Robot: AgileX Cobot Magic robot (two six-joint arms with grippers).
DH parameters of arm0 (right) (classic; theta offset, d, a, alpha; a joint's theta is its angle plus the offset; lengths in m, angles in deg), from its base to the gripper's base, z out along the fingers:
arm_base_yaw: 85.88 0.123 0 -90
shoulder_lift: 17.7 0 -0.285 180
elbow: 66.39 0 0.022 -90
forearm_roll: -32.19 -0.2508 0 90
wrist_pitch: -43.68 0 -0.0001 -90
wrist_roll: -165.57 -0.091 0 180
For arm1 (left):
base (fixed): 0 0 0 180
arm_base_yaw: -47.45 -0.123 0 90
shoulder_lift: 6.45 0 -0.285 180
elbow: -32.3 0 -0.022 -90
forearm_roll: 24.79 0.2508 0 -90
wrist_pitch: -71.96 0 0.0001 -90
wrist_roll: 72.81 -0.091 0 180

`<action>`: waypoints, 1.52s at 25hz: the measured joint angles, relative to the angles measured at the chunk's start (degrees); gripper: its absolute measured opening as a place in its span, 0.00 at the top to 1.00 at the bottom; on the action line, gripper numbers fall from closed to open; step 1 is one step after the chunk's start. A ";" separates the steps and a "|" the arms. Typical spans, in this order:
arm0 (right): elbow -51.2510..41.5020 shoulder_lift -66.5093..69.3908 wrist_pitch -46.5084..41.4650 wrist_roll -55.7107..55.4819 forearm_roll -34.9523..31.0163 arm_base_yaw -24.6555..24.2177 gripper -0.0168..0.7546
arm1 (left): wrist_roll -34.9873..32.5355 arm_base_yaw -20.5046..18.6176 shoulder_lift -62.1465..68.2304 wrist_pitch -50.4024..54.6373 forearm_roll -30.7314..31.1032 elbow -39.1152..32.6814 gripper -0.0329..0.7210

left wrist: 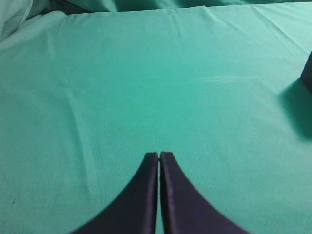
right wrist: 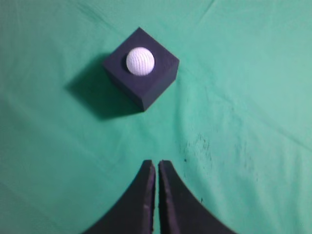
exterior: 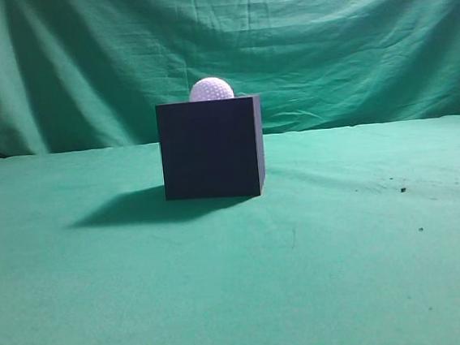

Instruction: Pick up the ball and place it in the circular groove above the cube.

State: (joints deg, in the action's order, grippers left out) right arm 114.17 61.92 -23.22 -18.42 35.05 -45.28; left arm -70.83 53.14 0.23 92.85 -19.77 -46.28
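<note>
Ball seated on the cube, both my hands empty.

My left hand (left wrist: 159, 157) and right hand (right wrist: 156, 165) hang shut over the green counter (exterior: 322, 278); farther off, well apart from both, the ball (right wrist: 140, 61) rests on top of the cube (right wrist: 151, 80).

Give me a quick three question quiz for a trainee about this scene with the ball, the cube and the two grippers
1. True or false: the ball lies on the green cloth beside the cube.
2. Multiple choice: how do the jaws of the right gripper stand? A) wide open, B) shut with nothing between them, C) shut on the ball.
3. Fill in: in its own wrist view, the left gripper is ____ .

Key
1. False; the ball sits on top of the cube.
2. B.
3. Shut, holding nothing, above bare cloth, with only an edge of the cube showing at the far right.
</note>
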 joint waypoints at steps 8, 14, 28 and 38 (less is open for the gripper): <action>-18.33 -17.93 6.36 -1.18 0.00 0.00 0.98 | 0.00 0.00 0.00 0.00 0.00 0.00 0.96; -30.83 -31.03 15.14 -1.18 0.00 0.00 0.98 | 0.00 0.00 0.00 0.00 0.00 0.00 0.96; -36.70 -40.05 21.55 -0.46 -1.89 0.00 0.98 | 0.00 0.00 0.00 0.00 0.00 0.00 0.96; -51.87 -48.95 39.09 0.27 2.19 -7.33 0.98 | 0.00 0.00 0.00 0.00 0.00 0.00 0.96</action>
State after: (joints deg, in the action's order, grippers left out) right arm 62.30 12.97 15.87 -18.15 37.24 -52.61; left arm -70.83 53.14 0.23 92.85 -19.77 -46.28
